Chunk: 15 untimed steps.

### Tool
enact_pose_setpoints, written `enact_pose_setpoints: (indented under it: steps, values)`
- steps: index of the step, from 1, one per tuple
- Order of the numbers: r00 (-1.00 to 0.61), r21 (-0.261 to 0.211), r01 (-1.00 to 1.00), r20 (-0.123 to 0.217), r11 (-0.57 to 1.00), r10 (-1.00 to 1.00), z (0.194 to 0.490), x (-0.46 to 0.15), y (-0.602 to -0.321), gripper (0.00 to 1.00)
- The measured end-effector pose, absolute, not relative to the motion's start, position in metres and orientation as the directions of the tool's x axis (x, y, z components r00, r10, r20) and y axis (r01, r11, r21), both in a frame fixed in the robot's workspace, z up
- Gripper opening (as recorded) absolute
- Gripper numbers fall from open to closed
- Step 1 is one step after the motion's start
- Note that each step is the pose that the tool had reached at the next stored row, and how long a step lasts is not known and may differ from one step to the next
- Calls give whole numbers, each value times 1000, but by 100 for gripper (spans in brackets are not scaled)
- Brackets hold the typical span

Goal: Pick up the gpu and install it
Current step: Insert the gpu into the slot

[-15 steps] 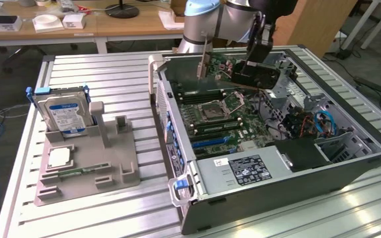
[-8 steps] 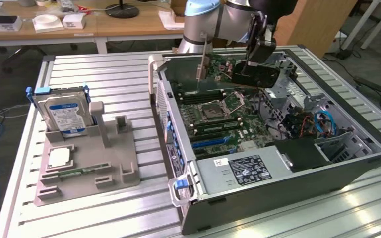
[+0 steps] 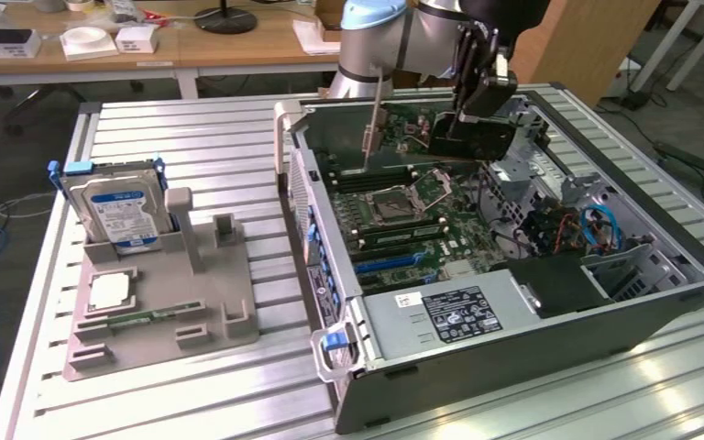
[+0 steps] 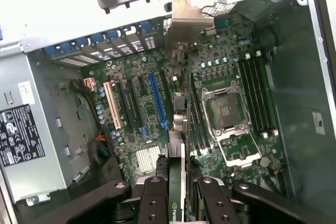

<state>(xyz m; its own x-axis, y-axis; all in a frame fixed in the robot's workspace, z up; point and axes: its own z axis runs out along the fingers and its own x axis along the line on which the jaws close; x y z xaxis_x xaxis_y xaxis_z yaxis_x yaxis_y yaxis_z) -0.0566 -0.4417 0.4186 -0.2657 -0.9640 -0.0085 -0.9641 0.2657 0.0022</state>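
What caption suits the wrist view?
The gripper holds the gpu edge-on above the motherboard inside the open computer case.

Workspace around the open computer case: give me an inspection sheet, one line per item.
Surface: ribbed metal table, bearing the open computer case.
Job's things: gpu held edge-on above the motherboard.
Clutter: hard drive upright in the grey parts holder.
Grippers: tool shut on the gpu, over the case.
Cables: blue and orange cables inside the case.
Surroundings: wooden desk behind the table.
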Motion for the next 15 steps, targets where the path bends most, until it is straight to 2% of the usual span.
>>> enact_pose_setpoints:
  steps: [15]
  values:
    - [-105,1,-994,-9,105,-994,418,-57,-443,26]
